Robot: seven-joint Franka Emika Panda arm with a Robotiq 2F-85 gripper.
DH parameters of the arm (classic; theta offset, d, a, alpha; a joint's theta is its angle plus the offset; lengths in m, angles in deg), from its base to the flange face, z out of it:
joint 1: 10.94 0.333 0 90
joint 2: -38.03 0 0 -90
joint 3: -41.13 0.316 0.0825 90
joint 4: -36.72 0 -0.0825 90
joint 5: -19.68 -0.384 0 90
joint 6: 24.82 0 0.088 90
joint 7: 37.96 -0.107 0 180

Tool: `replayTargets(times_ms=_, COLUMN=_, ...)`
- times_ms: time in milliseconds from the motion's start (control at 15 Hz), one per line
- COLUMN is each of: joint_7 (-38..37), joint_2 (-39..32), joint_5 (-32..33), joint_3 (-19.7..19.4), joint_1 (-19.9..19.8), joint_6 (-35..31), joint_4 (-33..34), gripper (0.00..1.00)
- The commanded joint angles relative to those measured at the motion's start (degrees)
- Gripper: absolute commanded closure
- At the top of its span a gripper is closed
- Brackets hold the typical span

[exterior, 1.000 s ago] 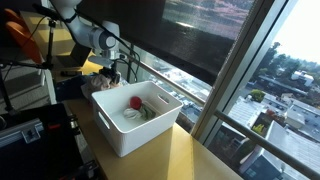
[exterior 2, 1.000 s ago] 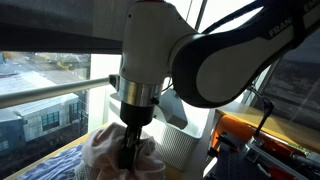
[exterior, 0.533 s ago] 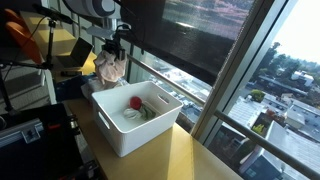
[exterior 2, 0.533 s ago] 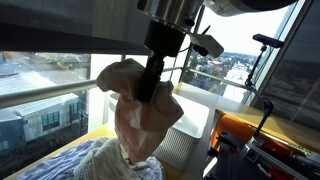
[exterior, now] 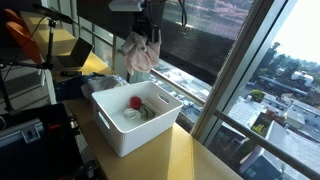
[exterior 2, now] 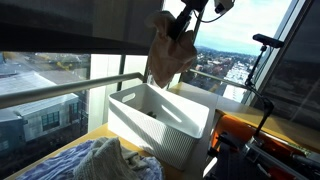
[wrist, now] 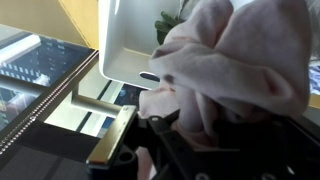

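Note:
A pale pink cloth [exterior: 141, 52] hangs in the air from my gripper [exterior: 149, 30], which is shut on its top. It dangles above the far rim of a white plastic bin [exterior: 120, 125]. The same cloth [exterior 2: 170, 55] hangs over the bin [exterior 2: 175, 125] near the window. Inside the bin lie a red object [exterior: 135, 102] and a green piece next to it. In the wrist view the cloth [wrist: 235, 70] fills about a third of the frame, bunched between the dark fingers [wrist: 165, 150], with the bin's wall [wrist: 135, 45] beyond it.
The bin stands on a wooden table [exterior: 185, 150] beside tall windows with a metal rail [exterior: 190, 85]. A heap of blue and white fabric [exterior 2: 105, 163] lies on the table near the bin. Equipment and an orange item [exterior: 20, 40] stand behind the table.
The gripper has risen from the fabric heap with the pink cloth and carried it sideways, until it hangs over the white bin.

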Motion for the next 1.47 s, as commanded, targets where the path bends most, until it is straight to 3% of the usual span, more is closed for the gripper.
replayTargets(times_ms=0, joint_7=1.6, joint_2=-1.6, joint_5=0.8, joint_3=-2.3, joint_1=-3.0, joint_6=-1.6, joint_4=-1.1, gripper=1.0)
replayTargets(times_ms=333, joint_7=0.4, joint_2=-6.8, joint_5=1.0, joint_3=-3.0, joint_1=-4.2, joint_6=-6.0, joint_4=-5.3, gripper=1.0)
replayTargets(times_ms=400, joint_7=0.0, joint_2=-7.9, joint_5=1.3, joint_3=-3.1, joint_1=-4.2, joint_6=-6.9, joint_4=-5.6, gripper=0.75)
replayTargets(times_ms=467, joint_7=-0.1, joint_2=-8.7, joint_5=1.2, joint_3=-3.2, joint_1=-4.3, joint_6=-7.4, joint_4=-5.6, gripper=0.74)
replayTargets(times_ms=800, joint_7=-0.4, joint_2=-7.5, joint_5=1.6, joint_3=-3.0, joint_1=-3.6, joint_6=-6.6, joint_4=-3.5, gripper=0.39)
replayTargets(times_ms=1133, joint_7=-2.6, joint_2=-5.8, joint_5=3.5, joint_3=1.0, joint_1=1.4, joint_6=-7.0, joint_4=-1.8, gripper=0.03)
replayTargets(times_ms=1400, joint_7=-4.8, joint_2=-10.9, joint_5=5.9, joint_3=5.5, joint_1=7.2, joint_6=-9.3, joint_4=-2.6, gripper=0.0)
